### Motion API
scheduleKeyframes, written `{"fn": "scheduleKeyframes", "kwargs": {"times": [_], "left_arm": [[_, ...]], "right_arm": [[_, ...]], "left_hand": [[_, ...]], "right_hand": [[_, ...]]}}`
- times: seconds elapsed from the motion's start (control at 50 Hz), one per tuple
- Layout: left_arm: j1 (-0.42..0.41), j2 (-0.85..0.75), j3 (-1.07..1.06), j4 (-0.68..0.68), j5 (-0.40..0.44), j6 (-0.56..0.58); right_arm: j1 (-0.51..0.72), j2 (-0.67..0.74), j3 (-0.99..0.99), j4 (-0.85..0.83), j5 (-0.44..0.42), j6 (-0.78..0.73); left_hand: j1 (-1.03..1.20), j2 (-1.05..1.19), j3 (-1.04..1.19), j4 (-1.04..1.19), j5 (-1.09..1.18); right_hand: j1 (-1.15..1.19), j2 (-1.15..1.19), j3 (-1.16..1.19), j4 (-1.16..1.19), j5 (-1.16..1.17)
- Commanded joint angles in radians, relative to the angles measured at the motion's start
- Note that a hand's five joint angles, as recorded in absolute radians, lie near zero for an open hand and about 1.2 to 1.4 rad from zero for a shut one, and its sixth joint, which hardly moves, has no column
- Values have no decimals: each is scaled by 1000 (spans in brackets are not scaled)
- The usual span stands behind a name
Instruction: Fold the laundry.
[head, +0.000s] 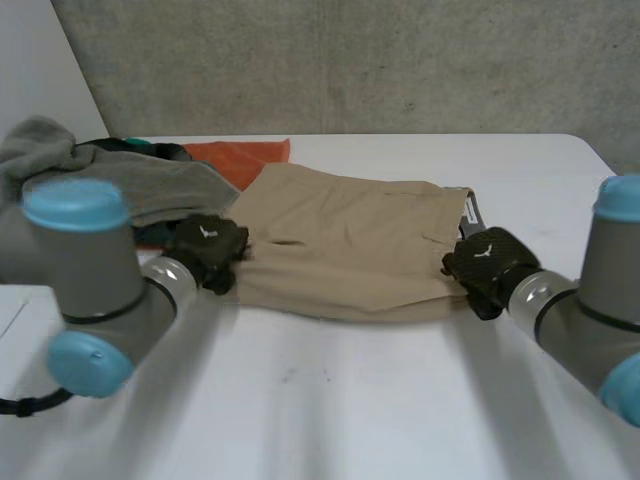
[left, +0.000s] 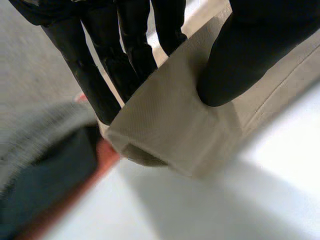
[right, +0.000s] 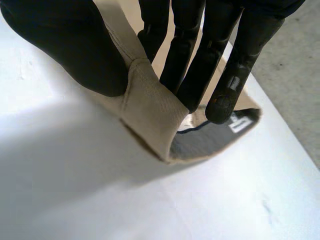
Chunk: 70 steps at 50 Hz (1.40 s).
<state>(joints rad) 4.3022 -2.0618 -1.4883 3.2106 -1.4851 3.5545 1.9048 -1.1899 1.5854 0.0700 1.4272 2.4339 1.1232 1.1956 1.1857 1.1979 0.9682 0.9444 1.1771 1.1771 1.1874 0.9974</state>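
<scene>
White table (head: 330, 400), matt, faintly scuffed; near half bare between the two grey arms.

Left hand (head: 207, 250): at 9 o'clock of the khaki garment (head: 350, 245), on its end edge. Closed on the cloth, a raised fold pinched between the thumb (left: 235, 65) and fingers (left: 105, 75).

Right hand (head: 487, 265): at 3 o'clock of the same garment, at the waistband end. Likewise clamped on the cloth, a fold nipped between the thumb (right: 75, 55) and straight fingers (right: 200, 75); grey lining (right: 205, 140) and a small white label (right: 241, 125) exposed just past the fingertips.

Khaki garment: spread across the table's middle, near edge lifted off it, long axis running 9 to 3 o'clock, both ends held, middle resting on the surface.

Grey garment (head: 150, 185): heaped at 10 o'clock of the table, just beside the left hand.

Dark teal item (head: 140, 146): behind the grey heap, mostly covered.

Orange cloth (head: 240, 155): at 11 o'clock, lying flat, meeting the khaki garment's far corner; overlap not clear.

Concrete wall (head: 350, 60): rough, grey, mottled, along the table's far edge at 12 o'clock.

Plain white panel (head: 40, 70): at 10 o'clock, beyond the heap.
</scene>
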Motion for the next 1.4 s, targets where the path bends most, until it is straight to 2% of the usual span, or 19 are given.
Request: {"fn": "scheduleKeyframes", "kwargs": {"times": [0.02, 0.14, 0.2, 0.34, 0.4, 0.42, 0.48, 0.56, 0.72, 0.84, 1.0, 1.18, 1.4], "left_arm": [[-21, 241, -49, -236, 9, -63], [-44, 301, -92, -412, 15, -49], [-49, 296, -105, -446, 11, -25], [-53, 157, -67, -263, 8, -8], [-53, 71, -23, -184, -1, -8], [-55, 30, 2, -161, -4, -6], [-59, -15, 23, -155, -4, -6], [-68, 6, 10, -155, -3, -12], [-78, 228, -185, -130, 6, -12], [-84, 307, -320, -107, 3, -16], [-88, 298, -388, -42, 3, -17], [-81, 158, -354, 66, 0, -5], [-88, 61, -308, 89, -1, -2]], "right_arm": [[-3, -138, -33, 307, 15, -87], [-27, -166, -2, 500, 13, -235], [-26, -166, 5, 491, 9, -254], [-13, -136, 5, 297, 10, -142], [-12, -45, -13, 238, 19, -63], [-12, -27, -21, 231, 19, -49], [-9, 19, -33, 208, 27, -1], [-7, 36, -35, 175, 47, 31], [-12, 29, -19, 122, 59, 36], [-18, 30, -16, 113, 58, 36], [-15, 36, -15, 102, 59, 36], [-15, 35, -1, 97, 59, 36], [-10, 33, 16, 94, 58, 37]], "left_hand": [[273, 201, 211, 198, 254], [273, 201, 211, 198, 254], [273, 201, 211, 198, 254], [273, 201, 211, 198, 254], [273, 201, 211, 198, 254], [61, -11, -1, -13, 42], [-321, -394, -384, -396, -341], [-469, -542, -532, -544, -489], [-425, -498, -488, -500, -445], [-337, -410, -400, -412, -357], [-311, -383, -373, -385, -330], [-375, -448, -438, -450, -395], [-337, -410, -400, -412, -357]], "right_hand": [[452, 219, 219, 209, 224], [452, 219, 219, 209, 224], [452, 219, 219, 209, 224], [452, 219, 219, 209, 224], [452, 219, 219, 209, 224], [452, 219, 219, 209, 224], [452, 219, 219, 209, 224], [452, 219, 219, 209, 224], [452, 219, 219, 209, 224], [452, 219, 219, 209, 224], [452, 219, 219, 209, 224], [452, 219, 219, 209, 224], [452, 219, 219, 209, 224]]}}
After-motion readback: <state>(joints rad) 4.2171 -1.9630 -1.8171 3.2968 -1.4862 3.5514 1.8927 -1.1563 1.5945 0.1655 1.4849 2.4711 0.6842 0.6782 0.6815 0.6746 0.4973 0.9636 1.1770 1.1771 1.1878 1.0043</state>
